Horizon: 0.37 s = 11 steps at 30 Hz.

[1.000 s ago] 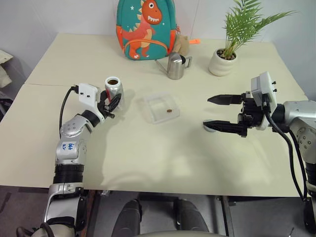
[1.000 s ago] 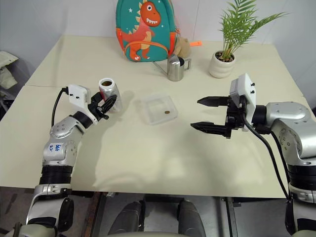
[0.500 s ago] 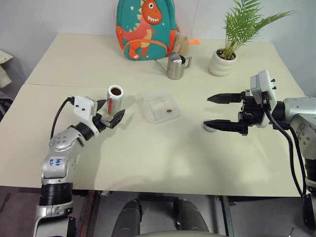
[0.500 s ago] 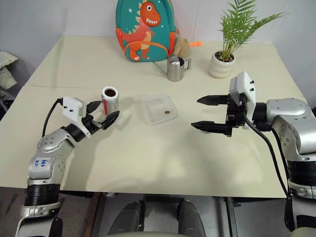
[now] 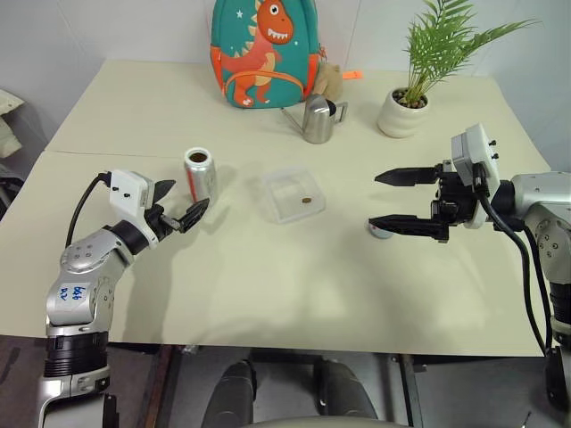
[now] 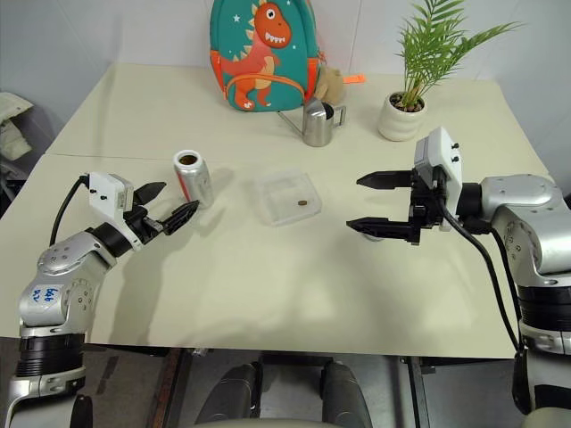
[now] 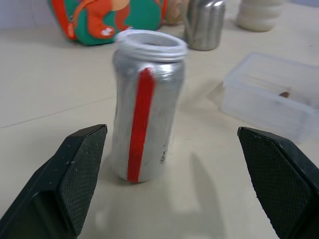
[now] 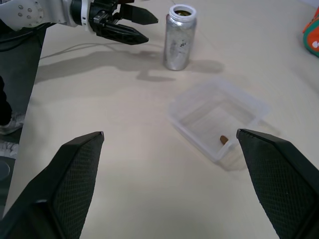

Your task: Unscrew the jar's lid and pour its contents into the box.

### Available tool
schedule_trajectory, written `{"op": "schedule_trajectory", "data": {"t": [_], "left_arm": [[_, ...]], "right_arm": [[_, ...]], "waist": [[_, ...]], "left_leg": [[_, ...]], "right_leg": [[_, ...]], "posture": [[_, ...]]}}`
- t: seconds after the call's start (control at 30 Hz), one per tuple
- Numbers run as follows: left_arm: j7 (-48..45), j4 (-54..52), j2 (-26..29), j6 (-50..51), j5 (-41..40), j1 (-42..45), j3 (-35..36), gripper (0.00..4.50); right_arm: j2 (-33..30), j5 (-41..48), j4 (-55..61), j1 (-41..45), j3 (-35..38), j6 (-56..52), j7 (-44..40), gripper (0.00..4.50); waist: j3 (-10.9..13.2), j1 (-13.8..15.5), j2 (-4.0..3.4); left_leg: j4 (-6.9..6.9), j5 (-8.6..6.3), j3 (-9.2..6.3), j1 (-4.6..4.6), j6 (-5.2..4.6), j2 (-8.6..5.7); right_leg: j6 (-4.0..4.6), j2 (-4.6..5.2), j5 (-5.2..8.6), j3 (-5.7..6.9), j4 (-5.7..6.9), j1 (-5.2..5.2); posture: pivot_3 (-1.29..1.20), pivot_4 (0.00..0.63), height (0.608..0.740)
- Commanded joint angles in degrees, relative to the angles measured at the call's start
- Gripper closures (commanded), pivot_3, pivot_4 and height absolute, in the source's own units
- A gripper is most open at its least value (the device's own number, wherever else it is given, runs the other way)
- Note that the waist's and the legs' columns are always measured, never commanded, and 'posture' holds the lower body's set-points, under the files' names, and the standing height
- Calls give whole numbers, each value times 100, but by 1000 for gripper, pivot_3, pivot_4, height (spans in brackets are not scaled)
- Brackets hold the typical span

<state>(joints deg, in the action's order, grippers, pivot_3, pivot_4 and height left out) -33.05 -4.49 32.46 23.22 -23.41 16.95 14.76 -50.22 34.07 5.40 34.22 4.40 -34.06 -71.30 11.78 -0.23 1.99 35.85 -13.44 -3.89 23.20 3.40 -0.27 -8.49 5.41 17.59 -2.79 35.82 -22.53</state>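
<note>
I find the jar (image 5: 200, 174) upright just ahead of my empty, wide-open left gripper (image 5: 176, 206), the nearer arm.

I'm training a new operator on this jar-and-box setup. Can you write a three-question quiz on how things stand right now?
1. True or false: the jar stands upright with its mouth uncovered.
2. Where is the brown piece? A) inside the jar B) in the clear box C) on the bare table
3. Fill in: the left claw is ____ and holds nothing.

Key: 1 true. 2 B. 3 open. The right claw is open too, with the lid on the table just below it.
</note>
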Motion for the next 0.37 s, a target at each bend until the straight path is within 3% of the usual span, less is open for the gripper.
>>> {"op": "schedule_trajectory", "data": {"t": [0.03,0.13,0.23,0.37], "left_arm": [[-603,-583,353,81,-457,-376,327,29],[-1513,-811,945,240,-1047,-852,830,29],[-2289,-390,1605,232,-1250,-1165,1367,29],[-2682,24,1938,126,-1241,-1238,1569,29]], "right_arm": [[-350,69,103,-84,344,45,-168,0],[-546,87,62,-115,451,32,-237,0],[-636,113,126,-162,580,-20,-159,0],[-661,138,209,-379,685,8,-153,0]], "waist": [[0,-13,0],[0,-30,0],[3,-52,-7],[1,-49,-13]], "left_leg": [[-4,0,2,0,1,1],[-18,-1,5,-2,2,7],[-31,-2,6,-5,4,15],[-38,-2,7,-11,4,13]], "right_leg": [[0,0,0,-1,-2,-2],[10,-2,5,-1,-4,-8],[26,-5,14,3,0,-14],[35,-2,18,5,-9,-7]], "posture": [[0,150,740],[0,150,740],[0,150,740],[0,150,740]]}}
